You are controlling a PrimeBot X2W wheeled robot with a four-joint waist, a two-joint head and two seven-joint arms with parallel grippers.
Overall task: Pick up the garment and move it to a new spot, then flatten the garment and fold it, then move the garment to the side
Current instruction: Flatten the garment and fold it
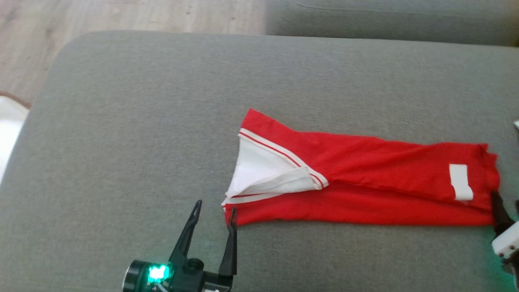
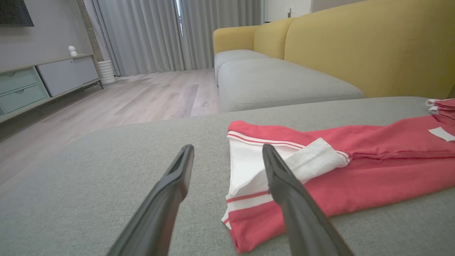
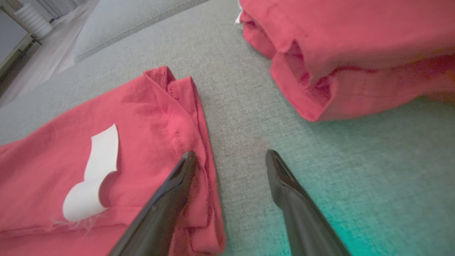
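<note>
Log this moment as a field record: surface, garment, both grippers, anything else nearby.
surface: grey cushion
garment: red with white trim, folded into a long strip, lying flat on the cushion
marking: white patch near the garment's right end
left gripper: open, at the white-trimmed end, gripping nothing
right gripper: open, one finger over the garment's edge, the other over bare cushion
nearby: second red garment, folded, lying apart from the first
</note>
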